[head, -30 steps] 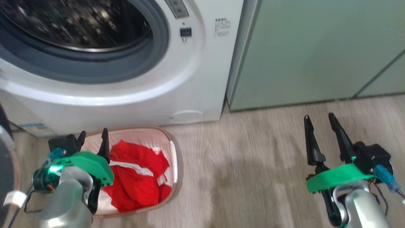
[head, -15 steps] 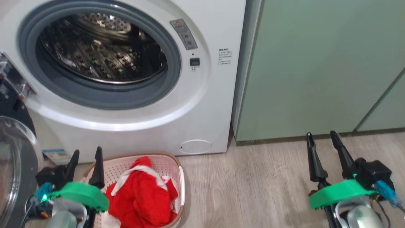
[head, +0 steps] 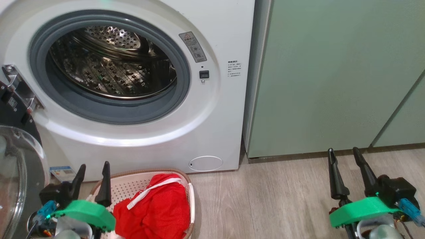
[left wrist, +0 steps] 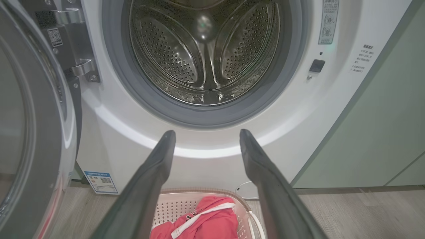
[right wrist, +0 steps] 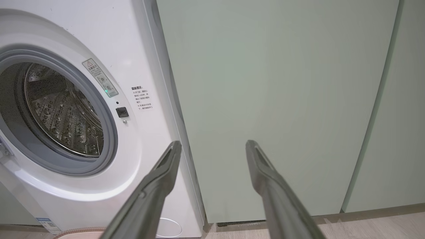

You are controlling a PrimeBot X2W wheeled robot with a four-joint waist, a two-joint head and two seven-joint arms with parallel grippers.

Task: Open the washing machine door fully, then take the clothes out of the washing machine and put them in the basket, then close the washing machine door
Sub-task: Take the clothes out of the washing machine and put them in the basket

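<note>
Left end effector [head: 94, 165] is hovering by the left side of the basket [head: 142, 172], fingers spread wide and gripping nothing. The right end effector [head: 343, 150] is likewise standing open and empty, well apart over the floor [head: 265, 199]. The clothes [head: 156, 209] are lying bunched in the basket, which is sitting on the floor just before the washing machine [head: 215, 109]. Its drum [head: 113, 69] is showing perforated steel, and the washing machine door [head: 15, 166] is hanging swung out at the left. Since a second ago the head camera has been lifting, so more of the drum opening is showing; both end effectors are keeping their spread. Pale green cabinets [head: 332, 73] are standing beside the machine on wood-look flooring.
</note>
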